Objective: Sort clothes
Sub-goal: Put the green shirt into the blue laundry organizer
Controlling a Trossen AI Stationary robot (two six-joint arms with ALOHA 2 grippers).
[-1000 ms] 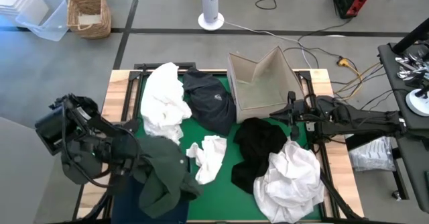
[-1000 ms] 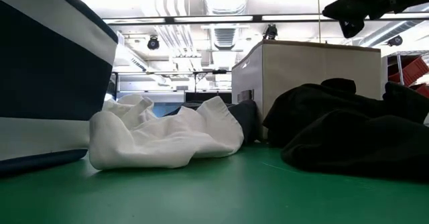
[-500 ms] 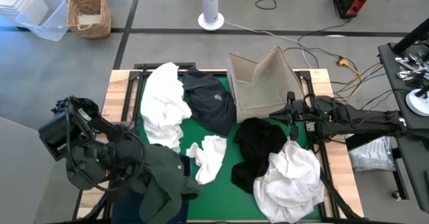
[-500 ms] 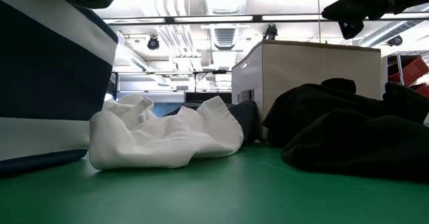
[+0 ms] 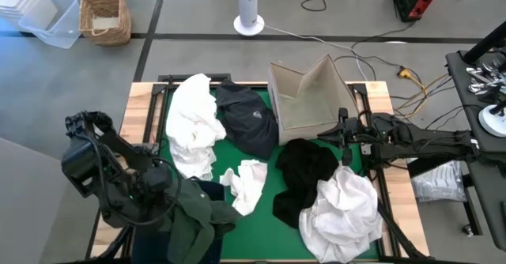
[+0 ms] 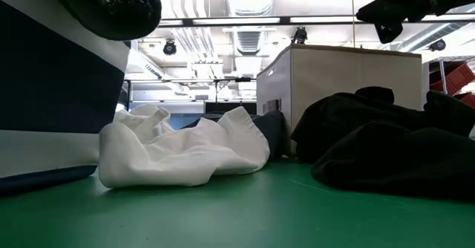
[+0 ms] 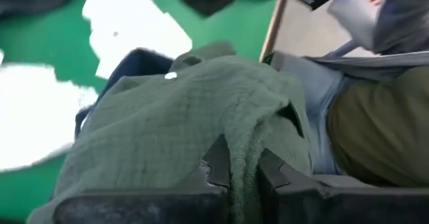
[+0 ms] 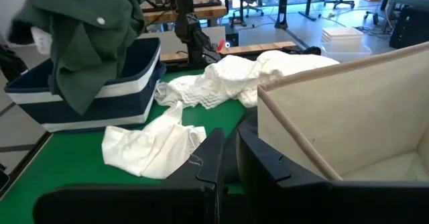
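**Green garment held over the navy bin**

The dark green garment (image 5: 194, 220) hangs bunched from the left gripper (image 7: 242, 174), whose fingers are pinched tight on a fold of the cloth, as the left wrist view shows plainly. It dangles above the navy blue bin (image 8: 87, 90) at the near left corner of the table (image 5: 146, 98), draping over the bin's rim; the right wrist view shows it hanging down across the bin's white-striped wall.

Just beside it on the green mat lies a small white garment (image 5: 247, 183), crumpled. Farther back, a large white garment (image 5: 192, 122) is heaped along the left side, touching a navy garment with a small logo (image 5: 247, 120). To the right, a black garment (image 5: 304, 173) lies spread, with another white garment (image 5: 341, 209) piled partly over it at the near right.

The beige cardboard box (image 5: 308, 98) stands open at the back of the table. The right gripper (image 8: 228, 163) waits beside that box, above the black garment, its fingers nearly together and holding nothing.
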